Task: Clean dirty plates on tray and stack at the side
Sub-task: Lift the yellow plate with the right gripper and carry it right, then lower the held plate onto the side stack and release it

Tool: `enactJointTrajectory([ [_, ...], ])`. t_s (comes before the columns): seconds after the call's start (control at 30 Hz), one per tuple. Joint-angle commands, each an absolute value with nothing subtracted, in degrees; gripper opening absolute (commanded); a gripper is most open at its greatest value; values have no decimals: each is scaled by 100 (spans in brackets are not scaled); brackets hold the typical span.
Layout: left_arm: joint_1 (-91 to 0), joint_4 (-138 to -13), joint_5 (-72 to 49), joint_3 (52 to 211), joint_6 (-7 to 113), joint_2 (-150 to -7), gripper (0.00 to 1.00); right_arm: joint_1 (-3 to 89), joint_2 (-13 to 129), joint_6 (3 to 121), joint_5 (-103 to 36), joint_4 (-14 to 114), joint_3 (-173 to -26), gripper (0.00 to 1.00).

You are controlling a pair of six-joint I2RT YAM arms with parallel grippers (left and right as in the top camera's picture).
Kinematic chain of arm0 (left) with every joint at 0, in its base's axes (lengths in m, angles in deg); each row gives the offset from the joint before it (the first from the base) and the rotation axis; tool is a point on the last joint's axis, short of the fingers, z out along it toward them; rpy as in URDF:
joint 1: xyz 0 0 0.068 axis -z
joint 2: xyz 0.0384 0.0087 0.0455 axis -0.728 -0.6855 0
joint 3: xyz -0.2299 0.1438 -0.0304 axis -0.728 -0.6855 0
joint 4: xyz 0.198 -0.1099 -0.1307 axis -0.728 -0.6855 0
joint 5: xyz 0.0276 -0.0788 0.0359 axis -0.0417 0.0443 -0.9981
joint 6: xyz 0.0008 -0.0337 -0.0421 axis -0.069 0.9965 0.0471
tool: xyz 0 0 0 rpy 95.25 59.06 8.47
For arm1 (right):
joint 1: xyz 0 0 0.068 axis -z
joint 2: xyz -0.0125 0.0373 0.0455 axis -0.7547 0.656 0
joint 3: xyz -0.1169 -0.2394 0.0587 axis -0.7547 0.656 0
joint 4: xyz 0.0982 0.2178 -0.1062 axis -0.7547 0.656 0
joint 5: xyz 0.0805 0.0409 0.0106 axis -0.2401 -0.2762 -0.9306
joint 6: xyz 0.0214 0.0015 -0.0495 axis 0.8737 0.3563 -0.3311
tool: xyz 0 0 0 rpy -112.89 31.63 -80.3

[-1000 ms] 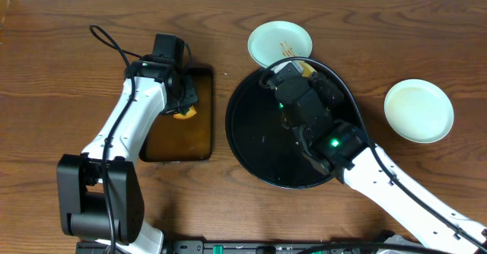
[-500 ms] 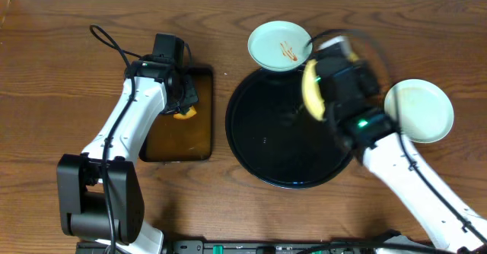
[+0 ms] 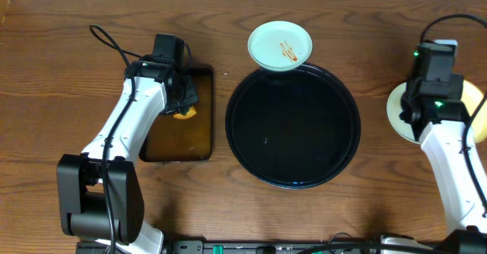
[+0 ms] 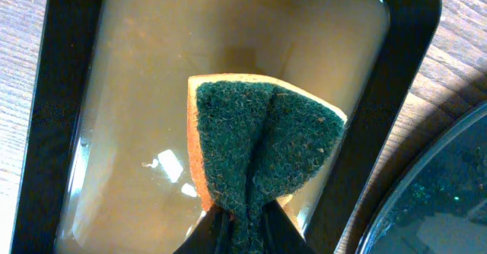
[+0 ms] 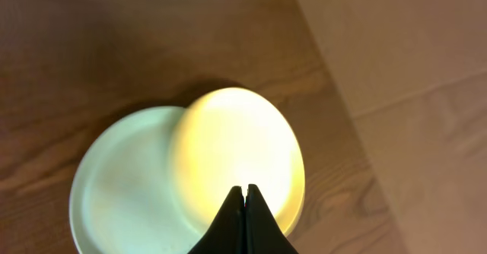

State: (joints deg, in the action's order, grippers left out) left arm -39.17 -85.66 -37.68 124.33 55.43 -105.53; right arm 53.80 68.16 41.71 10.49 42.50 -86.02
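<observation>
The round black tray [image 3: 293, 170] lies mid-table with nothing on it. A pale blue-white plate [image 3: 280, 45] with orange sauce streaks sits at its far rim. My right gripper [image 5: 245, 189] is shut on the rim of the cream-yellow plate [image 5: 236, 144], holding it over a second pale plate [image 5: 114, 189] on the table at the right. In the overhead view the cream plate [image 3: 477, 111] shows right of the arm and the pale plate [image 3: 397, 111] left of it. My left gripper [image 4: 243, 217] is shut on a green-and-yellow sponge [image 4: 262, 144].
The sponge hangs over a rectangular black tray [image 3: 180, 136] of brownish liquid, left of the round tray. The table's right edge [image 5: 335, 79] runs close beside the two plates on the right. Bare wooden tabletop lies in front.
My right arm has swung from the round tray to the right with the cream-yellow plate, and is now over the pale plate there. The left arm has not moved.
</observation>
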Motion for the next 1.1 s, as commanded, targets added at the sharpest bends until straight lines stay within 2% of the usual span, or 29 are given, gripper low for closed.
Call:
enactJointTrajectory([
  [0.0,-3937,-8581,-3750,12400,5471,-10577,13,5522,6882,4456,133,4344,-8565,1],
  [0.17,-3937,-8583,-3750,12400,5471,-10577,13,5524,6882,4609,-831,4477,-8565,1],
  [0.27,-3937,-8585,-3750,12400,5471,-10577,13,5548,6882,5044,-743,4545,-8565,2],
  [0.4,-3937,-8616,-3750,12400,5471,-10577,13,5734,6882,5465,-743,4626,-8565,20],
  [0.43,-3937,-8623,-3750,12400,5471,-10577,13,5859,6886,5710,-748,4669,-8565,29],
  [0.73,-3937,-8620,-3750,12400,5471,-10577,13,7430,6921,7435,-1266,5524,-8558,45],
  [0.87,-3937,-8623,-3750,12400,5471,-10577,13,8370,7136,7607,-1830,5498,-8554,72],
  [0.93,-3937,-8623,-3750,12400,5471,-10577,13,8770,7247,7603,-2186,5314,-8554,99],
  [1.07,-3937,-8623,-3750,12400,5471,-10577,14,9487,7468,7610,-2634,5128,-8552,99],
])
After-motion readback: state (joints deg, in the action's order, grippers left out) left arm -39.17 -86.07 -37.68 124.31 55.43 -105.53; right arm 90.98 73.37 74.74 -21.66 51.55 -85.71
